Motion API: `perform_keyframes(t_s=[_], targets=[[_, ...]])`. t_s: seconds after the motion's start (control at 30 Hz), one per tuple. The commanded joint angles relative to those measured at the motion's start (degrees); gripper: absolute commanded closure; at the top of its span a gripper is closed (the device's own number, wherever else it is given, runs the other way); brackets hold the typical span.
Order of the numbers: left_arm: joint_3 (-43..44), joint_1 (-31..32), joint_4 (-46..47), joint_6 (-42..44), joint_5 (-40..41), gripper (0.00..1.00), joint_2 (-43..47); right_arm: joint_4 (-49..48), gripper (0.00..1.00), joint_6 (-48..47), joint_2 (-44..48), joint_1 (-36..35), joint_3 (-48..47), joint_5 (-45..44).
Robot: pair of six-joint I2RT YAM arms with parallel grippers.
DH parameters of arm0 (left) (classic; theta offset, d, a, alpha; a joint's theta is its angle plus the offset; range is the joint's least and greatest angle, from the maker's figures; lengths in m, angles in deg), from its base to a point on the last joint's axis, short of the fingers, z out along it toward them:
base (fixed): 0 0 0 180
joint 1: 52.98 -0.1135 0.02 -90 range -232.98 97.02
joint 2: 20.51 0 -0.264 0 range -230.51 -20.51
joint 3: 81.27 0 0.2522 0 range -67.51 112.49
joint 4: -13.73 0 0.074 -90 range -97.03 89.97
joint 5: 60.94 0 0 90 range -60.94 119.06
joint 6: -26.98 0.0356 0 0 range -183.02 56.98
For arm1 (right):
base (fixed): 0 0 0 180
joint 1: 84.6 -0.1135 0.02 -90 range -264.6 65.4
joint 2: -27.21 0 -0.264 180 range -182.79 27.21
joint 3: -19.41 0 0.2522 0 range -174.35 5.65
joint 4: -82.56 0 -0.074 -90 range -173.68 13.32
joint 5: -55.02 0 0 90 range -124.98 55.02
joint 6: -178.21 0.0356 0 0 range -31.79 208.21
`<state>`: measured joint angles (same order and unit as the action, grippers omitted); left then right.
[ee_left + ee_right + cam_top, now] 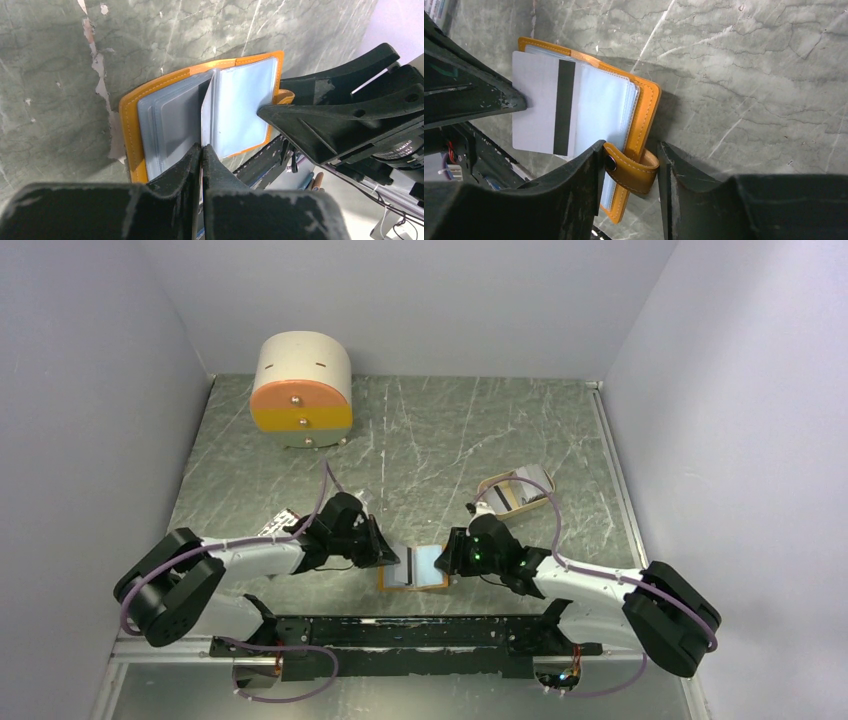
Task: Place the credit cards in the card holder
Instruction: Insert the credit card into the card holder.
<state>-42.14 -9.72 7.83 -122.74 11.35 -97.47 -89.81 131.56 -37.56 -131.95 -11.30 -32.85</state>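
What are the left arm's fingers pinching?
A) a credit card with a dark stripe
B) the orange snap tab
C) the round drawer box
A: the left arm's fingers are shut on the edge of the dark-striped credit card, over the open card holder.

Card holder (646, 107): orange leather-like cover, smooth with a slight sheen, stitched edge; clear glossy plastic sleeves inside.
Credit card (536, 100): matt pale grey plastic with a dark stripe.
Table (749, 75): grey-green marbled stone-look top, smooth, white-veined; chipped pale patches at upper left of the left wrist view.
Left gripper (202, 146): matt black plastic, scuffed grey.
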Motion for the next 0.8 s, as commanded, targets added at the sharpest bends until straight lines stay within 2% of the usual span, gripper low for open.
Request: perform_keyframes(t_s=[0.0, 0.37, 0.77], targets=[[1.6, 1.0, 1.4, 0.6, 1.7, 0.91, -1.6, -2.3, 0.56, 0.6, 0.1, 0.2, 1.3, 0.0], [-0.9, 1.4, 4.4, -1.5, 2.3, 0.91, -1.1, -5.1, 0.58, 1.9, -1.4, 0.2, 3.3, 0.7], [-4.5, 1.4, 10.6, -2.7, -1.7, 0.91, 0.2, -5.2, 0.58, 2.3, -1.2, 0.2, 3.9, 0.5]])
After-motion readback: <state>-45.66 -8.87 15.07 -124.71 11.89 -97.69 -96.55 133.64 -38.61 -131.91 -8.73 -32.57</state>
